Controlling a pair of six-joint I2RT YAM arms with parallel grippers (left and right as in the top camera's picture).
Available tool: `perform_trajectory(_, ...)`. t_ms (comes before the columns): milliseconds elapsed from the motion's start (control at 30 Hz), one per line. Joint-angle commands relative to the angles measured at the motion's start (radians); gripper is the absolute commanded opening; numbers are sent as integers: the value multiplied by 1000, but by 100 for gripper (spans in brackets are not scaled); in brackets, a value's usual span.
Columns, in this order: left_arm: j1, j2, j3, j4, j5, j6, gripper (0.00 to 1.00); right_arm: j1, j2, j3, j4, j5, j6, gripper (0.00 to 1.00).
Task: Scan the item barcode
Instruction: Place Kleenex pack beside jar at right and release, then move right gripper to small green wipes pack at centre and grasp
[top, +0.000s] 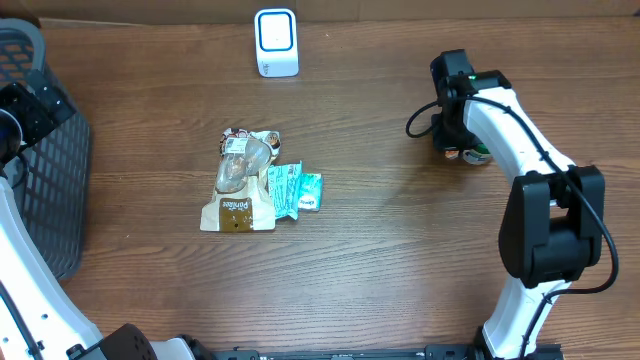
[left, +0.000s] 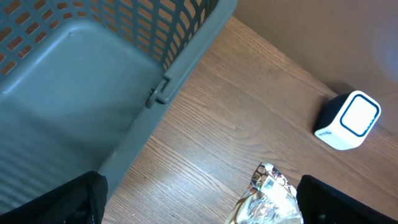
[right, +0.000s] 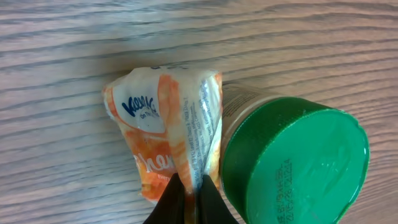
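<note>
Currently, a small orange-and-white tissue pack (right: 165, 140) is being pinched along its raised seam by the right pincer (right: 189, 202), whose jaws are closed tight on the film. The pack is lying on the worktop (top: 400, 260) at the far right, touching a jar with a green lid (right: 295, 165) just beside it. In the overhead view both are being largely hidden beneath the right arm, well apart from the white barcode scanner (top: 275, 42) standing at the far edge.

The pack is being judged light and soft — a pliable wrapper over a compressible filling, likely to sag or twist when lifted. The film looks glossy and may slip, so the crimped seam now being held seems the surest place to take it; small print is running along the seam fold, though whether a barcode sits there cannot be told. The neighbouring jar may be nudged as the pack is being raised.

The left pincer (left: 199, 205) is being held wide open and empty, above the worktop beside the rim of a grey plastic basket (left: 81, 93) at the left edge.

The worktop is a brown wood-grain surface, smooth and level. Near its middle a crinkled snack bag (top: 240, 180) and a teal packet (top: 297, 190) are lying together, touching. A plain cardboard-coloured wall is closing off the far side.
</note>
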Motion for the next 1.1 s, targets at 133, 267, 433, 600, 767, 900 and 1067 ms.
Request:
perform_trajectory(133,-2,-3,3,3,-3,19,100,-18,-6,-6,11,10,3,4)
perform_trajectory(267,-2,-3,3,3,-3,19,100,-18,-6,-6,39,-142,3,10)
perform_trajectory(433,-2,-3,3,3,-3,19,100,-18,-6,-6,68,-297,20,19)
perform_trajectory(600,-2,-3,3,3,-3,19,99,-22,-7,0,57,-298,34,19)
perform_trajectory(767,-2,-3,3,3,-3,19,100,5,-7,148,-71,-465,26,35)
perform_trajectory(900,-2,-3,3,3,-3,19,99,42,-7,258,-206,-624,26,48)
perform_trajectory(1067,-2,-3,3,3,-3,19,100,89,-6,254,-268,-706,26,75)
